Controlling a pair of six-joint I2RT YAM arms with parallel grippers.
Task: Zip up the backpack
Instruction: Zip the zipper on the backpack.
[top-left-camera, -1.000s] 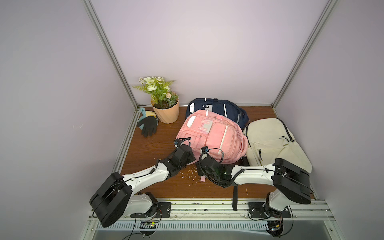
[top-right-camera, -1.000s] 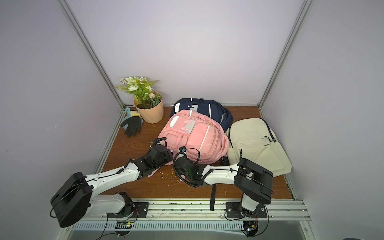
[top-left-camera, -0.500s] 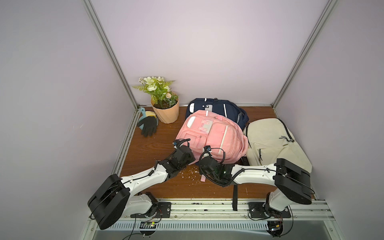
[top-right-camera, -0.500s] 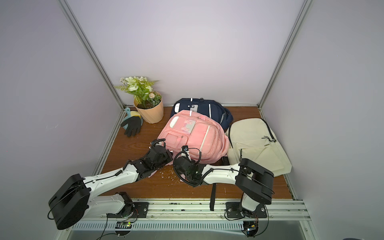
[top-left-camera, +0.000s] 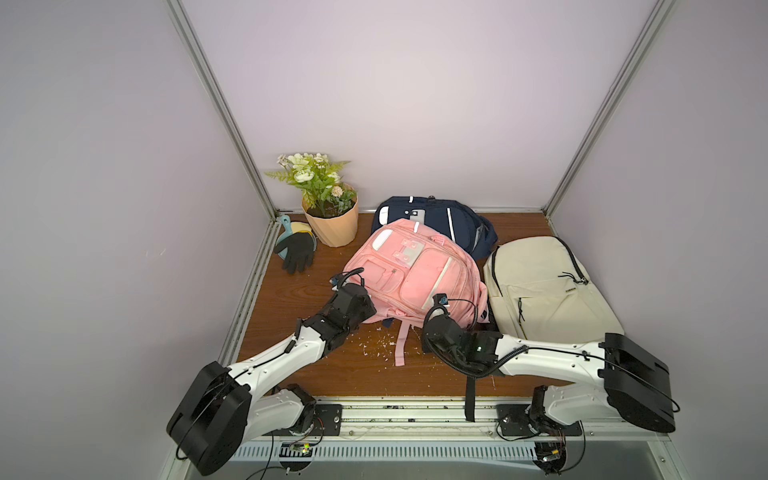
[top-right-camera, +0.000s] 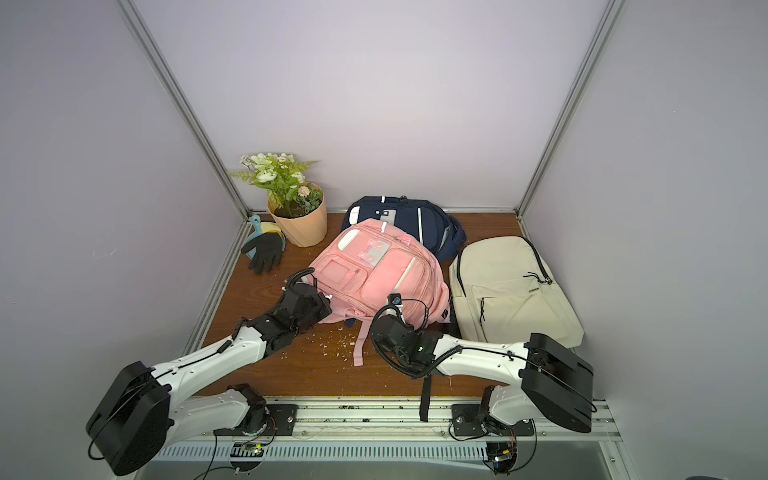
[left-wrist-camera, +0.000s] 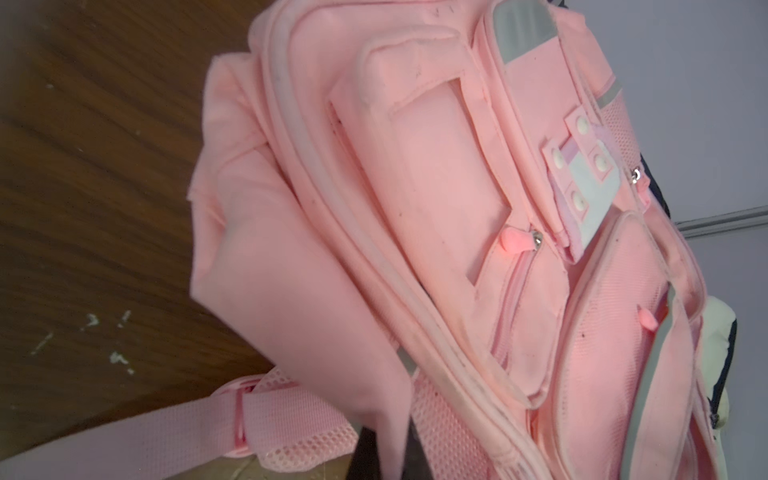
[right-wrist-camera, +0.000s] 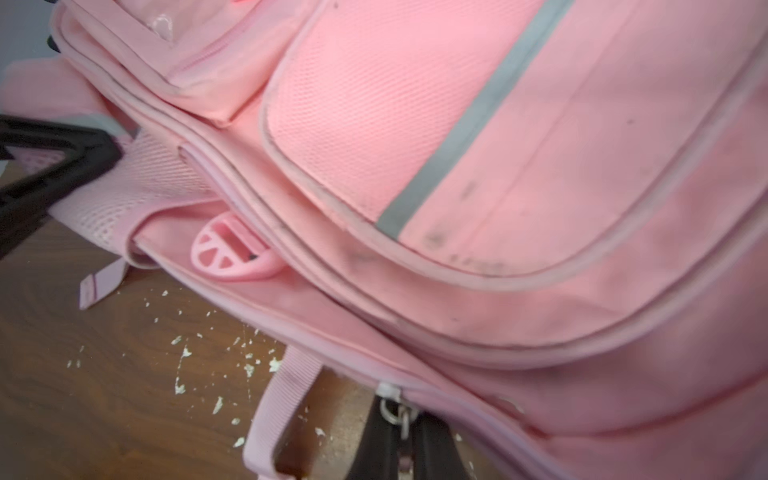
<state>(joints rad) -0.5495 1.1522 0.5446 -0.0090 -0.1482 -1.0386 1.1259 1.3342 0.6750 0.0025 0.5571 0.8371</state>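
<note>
Pink backpack (top-left-camera: 419, 274), one of three: left claw (left-wrist-camera: 390, 455) grips fabric (left-wrist-camera: 384, 411), right claw (right-wrist-camera: 401, 451) grips zipper pull (right-wrist-camera: 400, 412).

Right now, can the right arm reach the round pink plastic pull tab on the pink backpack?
Probably yes. The round pink plastic pull tab lies exposed on the pink backpack near the right gripper, nothing between. That gripper is shut on a metal zipper ring and must release first.

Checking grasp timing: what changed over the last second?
Right gripper closed on the pink backpack's zipper pull at its near edge. Left gripper stayed shut on the backpack's side fabric; its arm shifted slightly. Backpack shifted slightly left; navy bag, cream bag, plant and glove unmoved.
</note>
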